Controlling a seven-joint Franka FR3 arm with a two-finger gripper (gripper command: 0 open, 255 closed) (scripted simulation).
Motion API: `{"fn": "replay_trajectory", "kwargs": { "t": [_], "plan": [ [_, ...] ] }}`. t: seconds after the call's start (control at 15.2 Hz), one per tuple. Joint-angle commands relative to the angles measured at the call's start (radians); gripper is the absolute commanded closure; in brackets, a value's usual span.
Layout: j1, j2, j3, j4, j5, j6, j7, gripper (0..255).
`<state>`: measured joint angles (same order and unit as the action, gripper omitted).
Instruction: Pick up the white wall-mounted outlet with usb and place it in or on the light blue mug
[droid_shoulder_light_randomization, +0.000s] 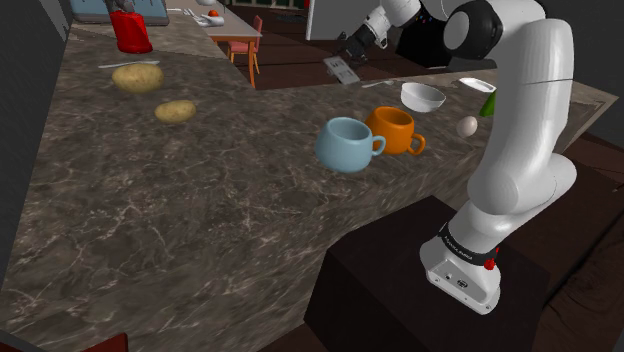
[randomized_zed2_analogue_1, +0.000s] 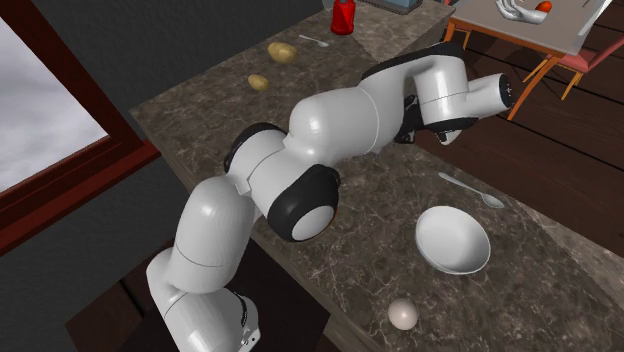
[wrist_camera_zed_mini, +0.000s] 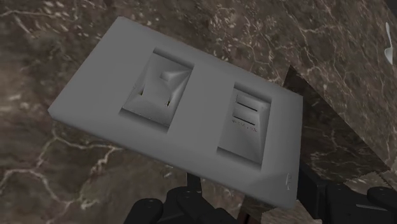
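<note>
From my remote console: the dark brown, white-veined marble counter (droid_shoulder_light_randomization: 200, 220) runs across the shoulder view, and the white Franka arm (droid_shoulder_light_randomization: 530, 110) rises from its dark box stand (droid_shoulder_light_randomization: 400, 290) and reaches to the counter's far edge. The white round bowl (droid_shoulder_light_randomization: 423, 96) sits near that edge, with the light blue rounded mug (droid_shoulder_light_randomization: 345, 143) just beside an orange mug (droid_shoulder_light_randomization: 395, 130) toward the middle of the counter, both upright.

The all-black two-finger gripper (droid_shoulder_light_randomization: 348, 52) holds the pale grey rectangular wall outlet plate (wrist_camera_zed_mini: 203, 102), which has one socket and one USB recess. Seen from the wrist, the black fingers (wrist_camera_zed_mini: 191, 191) clasp its near end (they are narrowed onto the plate, as far as I can judge). The plate hangs clear of the marble and casts a shadow beside it. In the shoulder view the outlet (droid_shoulder_light_randomization: 342, 68) hangs beyond the blue mug, well apart from it.

Two tan potatoes (droid_shoulder_light_randomization: 137, 77) lie at the shoulder view's left, and a small white egg (droid_shoulder_light_randomization: 467, 126) rests near the orange mug.
</note>
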<state>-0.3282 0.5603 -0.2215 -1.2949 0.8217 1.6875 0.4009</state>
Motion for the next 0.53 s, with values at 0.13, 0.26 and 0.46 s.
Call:
{"fn": "replay_trajectory", "kwargs": {
  "t": [0.13,0.26,0.46],
  "plan": [
    [-0.006,-0.006,-0.002,0.042,-0.005,-0.038,0.029,255],
    [-0.009,-0.007,-0.002,0.065,-0.007,-0.057,0.044,255],
    [-0.014,-0.007,-0.002,0.103,-0.009,-0.086,0.068,255]
  ]
}}
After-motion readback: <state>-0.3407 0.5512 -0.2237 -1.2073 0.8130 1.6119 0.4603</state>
